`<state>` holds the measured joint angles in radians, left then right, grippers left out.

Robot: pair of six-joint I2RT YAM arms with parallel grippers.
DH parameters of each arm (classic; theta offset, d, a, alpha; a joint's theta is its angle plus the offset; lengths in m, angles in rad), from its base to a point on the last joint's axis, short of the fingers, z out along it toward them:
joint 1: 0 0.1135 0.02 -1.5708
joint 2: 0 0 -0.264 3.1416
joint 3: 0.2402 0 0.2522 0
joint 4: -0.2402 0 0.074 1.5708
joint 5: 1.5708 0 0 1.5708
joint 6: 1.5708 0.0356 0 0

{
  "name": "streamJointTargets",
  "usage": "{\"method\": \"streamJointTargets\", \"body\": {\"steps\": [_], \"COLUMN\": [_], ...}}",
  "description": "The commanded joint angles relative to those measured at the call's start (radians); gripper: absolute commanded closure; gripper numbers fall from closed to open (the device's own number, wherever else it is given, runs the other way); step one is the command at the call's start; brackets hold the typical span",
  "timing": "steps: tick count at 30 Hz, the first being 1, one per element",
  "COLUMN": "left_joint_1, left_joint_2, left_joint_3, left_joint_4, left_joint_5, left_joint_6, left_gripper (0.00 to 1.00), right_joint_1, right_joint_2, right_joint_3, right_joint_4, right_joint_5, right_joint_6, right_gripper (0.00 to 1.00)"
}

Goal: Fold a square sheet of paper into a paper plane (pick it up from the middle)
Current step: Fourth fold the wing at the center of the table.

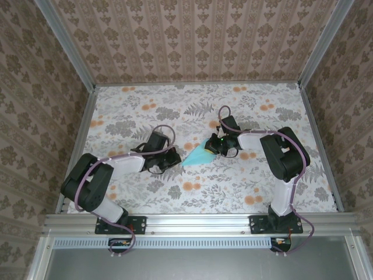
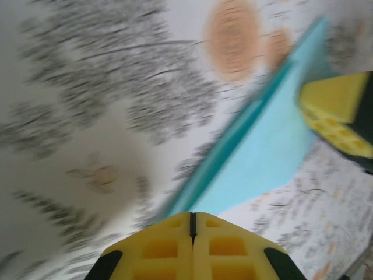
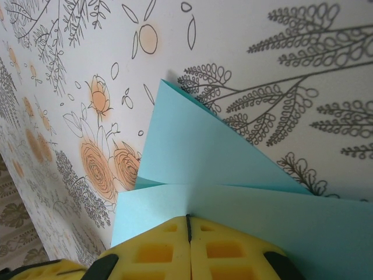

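Observation:
The turquoise-blue sheet of paper is folded into a pointed wedge and lies low over the flowered table between the two arms, its nose pointing left. My right gripper is shut on the wide rear end, and the paper runs into the seam of that gripper. My left gripper is shut just at the nose. In the left wrist view the paper ends right before the closed gripper, blurred like the table. A yellow finger of the right gripper rests on the paper's far end.
The flower-patterned tabletop is walled by patterned panels and aluminium rails. Both arms bend inward toward the middle of the table.

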<state>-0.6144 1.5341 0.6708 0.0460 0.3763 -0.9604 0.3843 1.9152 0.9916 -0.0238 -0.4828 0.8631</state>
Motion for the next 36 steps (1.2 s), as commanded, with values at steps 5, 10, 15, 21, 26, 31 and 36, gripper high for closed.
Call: {"method": "streamJointTargets", "body": {"steps": [5, 10, 15, 21, 26, 31, 36], "left_joint_1": [-0.039, -0.048, -0.048, -0.047, -0.045, -0.045, -0.045], "left_joint_2": [0.088, 0.155, 0.197, 0.240, 0.243, 0.246, 0.250], "left_joint_3": [0.126, 0.162, 0.159, 0.133, 0.116, 0.105, 0.103], "left_joint_4": [0.025, 0.003, -0.041, -0.031, -0.056, -0.062, -0.064], "left_joint_5": [0.054, 0.051, 0.011, 0.015, -0.014, -0.022, -0.024], "left_joint_6": [0.060, 0.075, 0.105, 0.104, 0.101, 0.088, 0.083], "left_gripper": [1.00, 1.00, 1.00, 1.00, 1.00, 1.00, 1.00], "right_joint_1": [-0.012, -0.011, -0.012, -0.012, -0.009, 0.036, 0.102], "right_joint_2": [0.090, 0.085, 0.067, 0.033, -0.058, -0.123, -0.101], "right_joint_3": [-0.050, -0.054, -0.056, -0.035, -0.037, -0.030, -0.018], "right_joint_4": [-0.198, -0.190, -0.186, -0.177, -0.104, -0.049, -0.023], "right_joint_5": [0.171, 0.160, 0.157, 0.132, 0.077, 0.004, -0.004], "right_joint_6": [-0.013, -0.012, -0.013, -0.034, -0.070, -0.088, -0.050], "right_gripper": [0.93, 0.93, 0.93, 0.93, 0.91, 0.89, 0.92]}}
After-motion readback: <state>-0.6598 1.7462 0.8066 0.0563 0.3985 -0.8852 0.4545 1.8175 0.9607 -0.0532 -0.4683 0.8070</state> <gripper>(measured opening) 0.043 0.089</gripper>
